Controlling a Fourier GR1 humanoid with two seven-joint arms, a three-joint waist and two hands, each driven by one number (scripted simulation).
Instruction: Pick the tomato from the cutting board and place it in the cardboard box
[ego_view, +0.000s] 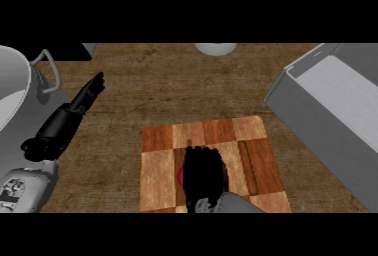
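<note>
two hands (83, 100) (203, 170), one cutting board (159, 165), one tomato (181, 175), one box (332, 115)

On the checkered wooden cutting board (214, 165), the black right hand (203, 172) covers the red tomato (181, 176); only a thin red sliver shows at the hand's left side. Whether its fingers curl round the tomato cannot be told. The grey open box (332, 115), right of the board, is cut by the edge. A white round object (215, 48) beyond the board is cut off too.

Open counter (177, 90) toward box (332, 115)
</note>
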